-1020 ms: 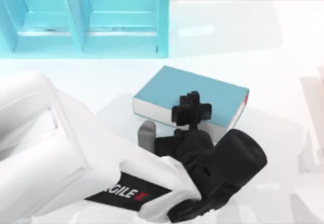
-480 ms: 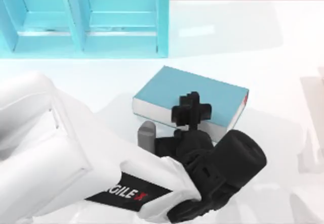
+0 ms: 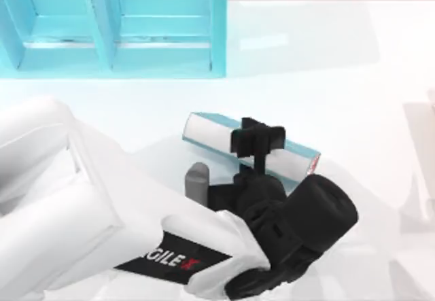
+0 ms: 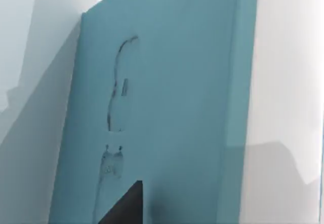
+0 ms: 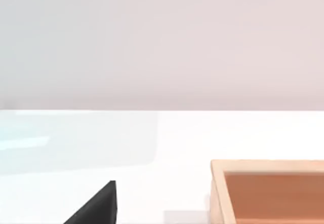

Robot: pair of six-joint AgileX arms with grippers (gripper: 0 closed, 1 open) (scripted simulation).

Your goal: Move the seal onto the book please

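Although the left gripper (image 3: 257, 140) sits over the tilted book (image 3: 211, 129), its claw state cannot be told; seal unplaced, placement outstanding. Right arm parked.

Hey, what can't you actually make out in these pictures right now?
- Left gripper: top view, its fingertips blend into the black body over the book; open or shut is unclear.
- Wooden box: right wrist view, cut off by the frame's edge.
- Shelf unit: top view, cut off by the frame's edge.
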